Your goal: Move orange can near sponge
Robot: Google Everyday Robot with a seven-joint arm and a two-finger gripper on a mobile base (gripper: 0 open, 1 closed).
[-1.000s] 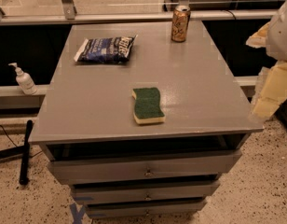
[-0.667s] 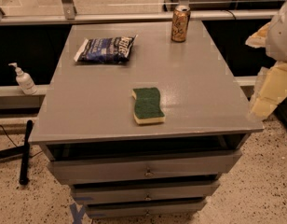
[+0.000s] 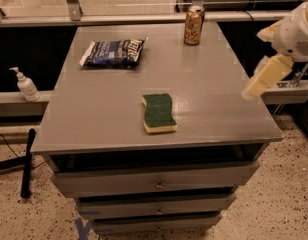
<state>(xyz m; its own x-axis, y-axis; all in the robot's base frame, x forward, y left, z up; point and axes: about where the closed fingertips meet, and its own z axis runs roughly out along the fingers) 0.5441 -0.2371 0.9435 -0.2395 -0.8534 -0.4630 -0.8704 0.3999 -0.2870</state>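
Observation:
The orange can (image 3: 194,26) stands upright at the far edge of the grey table (image 3: 104,109), right of centre. The sponge (image 3: 159,113), green on top with a yellow base, lies flat near the table's front middle. My gripper (image 3: 263,77) hangs from the white arm (image 3: 296,31) above the table's right edge. It is to the right of the sponge and well in front and to the right of the can. It touches neither.
A dark blue snack bag (image 3: 114,52) lies at the far left of the table. Drawers (image 3: 154,184) sit under the tabletop. A white pump bottle (image 3: 26,85) stands on a ledge to the left. A black pole (image 3: 27,161) lies on the floor.
My gripper has moved left and a little down, from beside the table's right edge to over it. The can, sponge and bag have not moved.

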